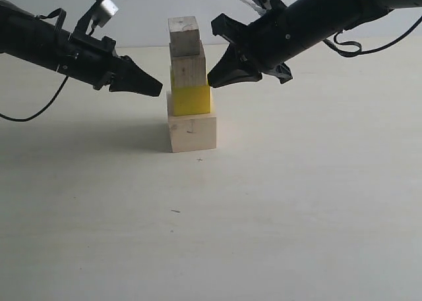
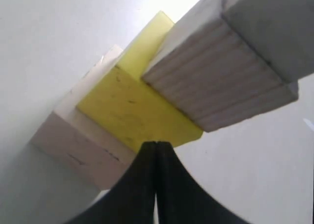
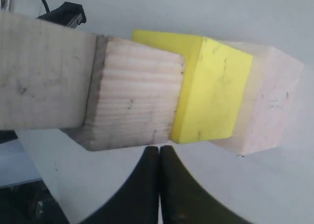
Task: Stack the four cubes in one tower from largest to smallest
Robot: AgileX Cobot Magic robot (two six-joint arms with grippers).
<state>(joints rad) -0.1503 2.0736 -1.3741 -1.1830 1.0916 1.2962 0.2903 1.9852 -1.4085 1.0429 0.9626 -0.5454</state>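
Front of the surface [image 1: 198,242] is bare, w/ no loose cube left to fetch. Mid-surface stands the tower [image 1: 190,77], all 4 levels in place & order correct bottom to top:
- large wood cube [image 1: 192,132] on the surface
- yellow cube [image 1: 191,98] on it
- medium wood cube [image 1: 189,70] next
- smallest wood cube [image 1: 184,35] on top

Stack is upright but not tidy. Both wrist views show the layers turned a bit vs each other, edges not lined up. In the exterior view the top cube sits toward the left side of the medium one.

Left hand [image 1: 157,89]: fingers pressed together, nothing btwn them. Tip is level w/ the upper part of the yellow cube, near it but w/ a clear gap.

Right hand [image 1: 211,83]: also fully closed & empty. Tip is right at the seam btwn yellow & medium cubes; touching or just off, can't tell.

Neither hand has hold of any cube.

Judgement: stacking itself looks done. What's left is prob. only backing both arms off w/o clipping the tower, poss. a nudge to square up the layers if that's what the closed tips are for. Main risk is the right tip so close to the seam: a sideways bump could shift the upper 2 cubes.

Behind it all is a plain pale backdrop, nothing else of note.
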